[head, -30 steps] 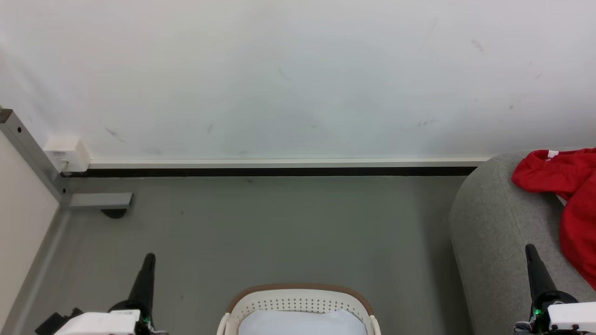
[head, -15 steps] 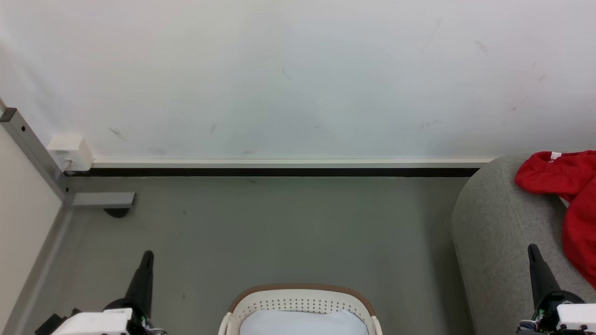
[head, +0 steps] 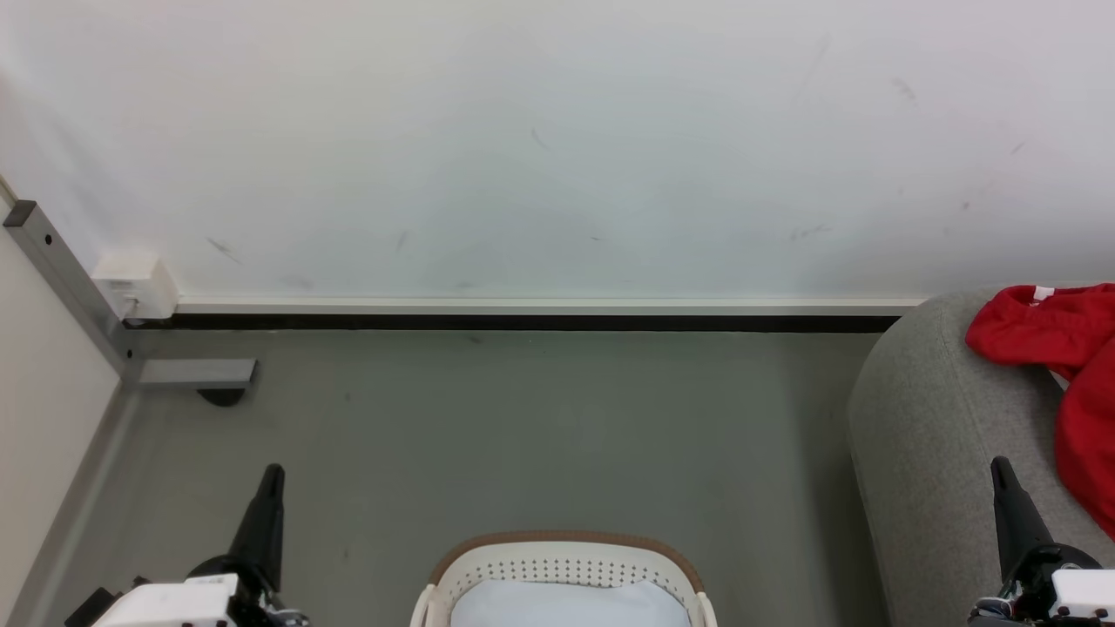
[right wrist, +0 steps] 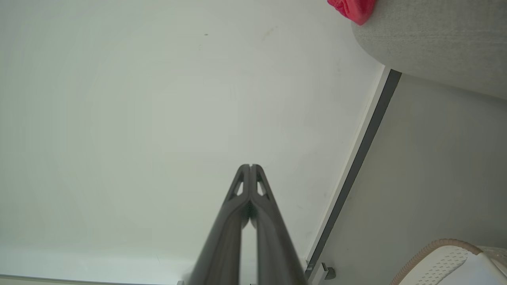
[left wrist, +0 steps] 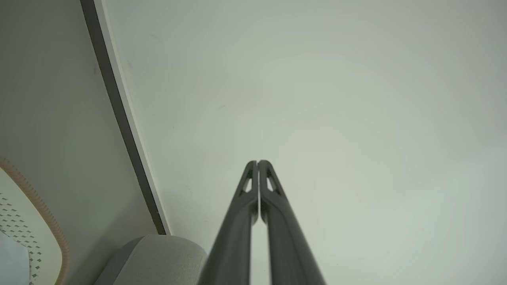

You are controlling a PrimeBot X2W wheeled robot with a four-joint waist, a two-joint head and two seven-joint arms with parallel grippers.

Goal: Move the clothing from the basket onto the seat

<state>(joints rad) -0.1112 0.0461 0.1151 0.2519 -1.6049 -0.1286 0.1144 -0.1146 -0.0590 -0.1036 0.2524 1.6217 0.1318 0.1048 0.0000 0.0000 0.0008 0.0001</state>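
Red clothing [head: 1067, 374] lies on the grey seat [head: 932, 435] at the right edge of the head view; a red tip of the clothing [right wrist: 354, 8] and the seat [right wrist: 435, 39] also show in the right wrist view. The cream basket [head: 562, 570] with its brown rim sits at the bottom centre, a pale blue-white cloth [head: 566, 605] inside it. My left gripper [head: 273, 475] is shut and empty, left of the basket. My right gripper [head: 1000, 466] is shut and empty, in front of the seat. Both wrist views show each gripper [left wrist: 257, 162] [right wrist: 250, 166] closed, pointing at the wall.
A white wall with a dark baseboard [head: 523, 322] runs across the back. A grey metal post [head: 61, 279] and its foot [head: 196, 374] stand at the left, beside a white box [head: 135, 283]. Grey floor [head: 523, 435] lies between basket and wall.
The head view has drifted slightly, shifting the scene a little to the right. Both grippers stay shut and low at the frame's bottom corners.
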